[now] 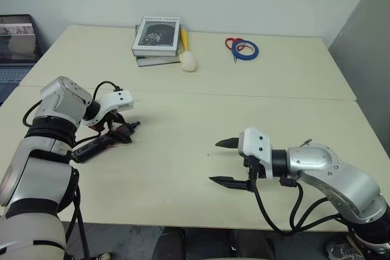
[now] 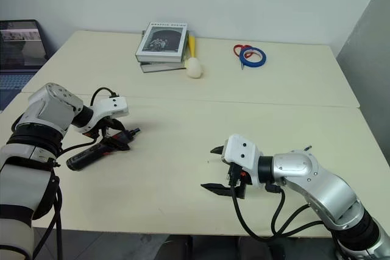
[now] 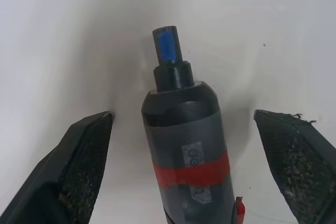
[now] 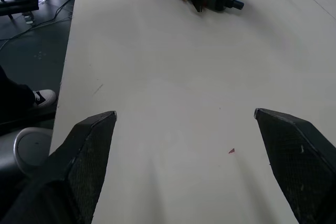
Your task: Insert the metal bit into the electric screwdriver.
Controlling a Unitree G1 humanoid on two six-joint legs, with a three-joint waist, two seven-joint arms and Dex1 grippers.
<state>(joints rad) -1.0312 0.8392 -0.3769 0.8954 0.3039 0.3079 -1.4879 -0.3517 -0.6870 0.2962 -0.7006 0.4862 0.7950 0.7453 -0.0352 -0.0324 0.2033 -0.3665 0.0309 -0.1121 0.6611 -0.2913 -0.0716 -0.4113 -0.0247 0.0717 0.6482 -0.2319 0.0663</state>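
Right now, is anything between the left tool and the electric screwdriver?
Nothing visible is. The left tool is open and straddles the electric screwdriver, which lies on the table between its fingers with bare gaps on both sides.

Silver-white arms, black cables, 2 black fingers (image 1: 229,143)
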